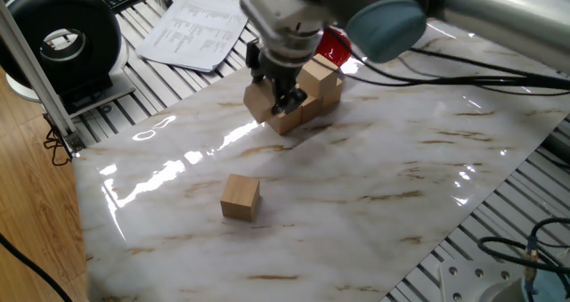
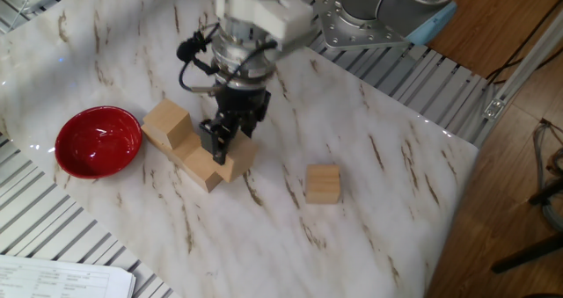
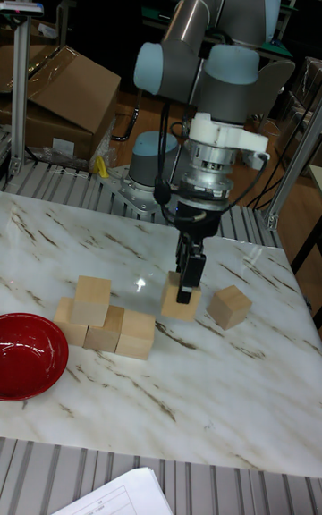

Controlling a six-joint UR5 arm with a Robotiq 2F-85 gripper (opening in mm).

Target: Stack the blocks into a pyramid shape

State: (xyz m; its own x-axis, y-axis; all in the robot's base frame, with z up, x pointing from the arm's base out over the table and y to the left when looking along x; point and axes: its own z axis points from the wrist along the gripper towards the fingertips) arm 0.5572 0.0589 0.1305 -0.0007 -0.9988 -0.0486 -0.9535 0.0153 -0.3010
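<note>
Gripper (image 2: 221, 145) points down at a slight tilt, fingers clamped on one block, the held block (image 2: 236, 158). In the other fixed view the held block is raised above the worktop (image 2: 369, 210) surface, clear of the marble. It is just beside the near end of the block cluster (image 2: 180, 140), possibly touching the end cube.

In the tall fixed view the held block (image 3: 180, 295) shows under the gripper (image 3: 188, 286), between the cluster on the left and a loose block on the right. Here it looks apart from the cluster, so the gap reading differs by view.

Block cluster (image 3: 103, 323): a row of cubes on the worktop with one cube stacked on top (image 3: 92, 299) toward the bowl end. At least three cubes in the bottom row in the tall view; exact count not certain because of overlap.

Loose block (image 2: 323, 184): alone on the marble, right of the gripper in the other fixed view, well apart from the cluster. In one fixed view it lies near the camera (image 1: 240, 197), with the gripper (image 1: 283, 102) and cluster beyond it.

Red bowl (image 2: 98, 141): on the worktop just left of the cluster, upright.

Printed papers (image 1: 194, 28) lie on the slatted frame past the far edge of the marble sheet in one fixed view.
</note>
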